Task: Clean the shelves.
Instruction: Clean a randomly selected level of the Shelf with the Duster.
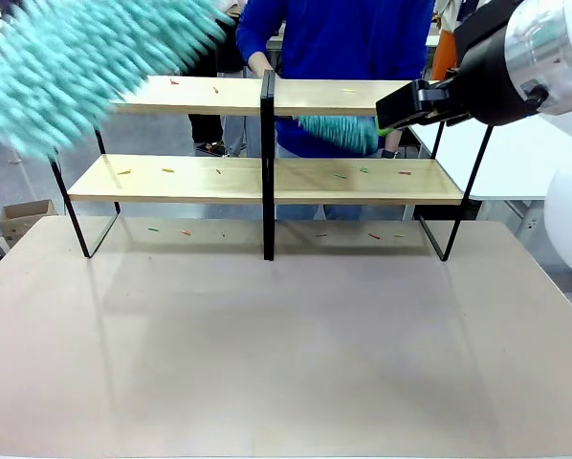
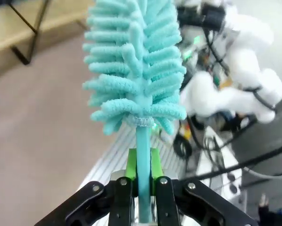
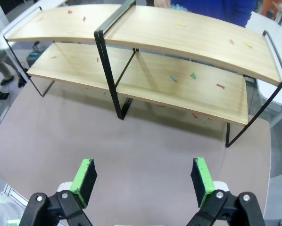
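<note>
Shelves (image 1: 200,177) at the counter's (image 1: 286,344) far side, coloured scraps (image 1: 365,170) on both boards, left pincer (image 2: 143,165) clamped on the handle of a teal duster (image 2: 134,70), held high, right pincer (image 3: 143,181) wide open, tilted down towards the shelves.

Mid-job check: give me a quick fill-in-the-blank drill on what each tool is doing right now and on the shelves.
1. The left tool is shut on the ____ of the teal duster.
2. The right tool is ____, with nothing between its green pads.
3. The shelves have ____ wooden tiers, both dotted with small coloured bits.
Missing words: handle; open; two.
</note>
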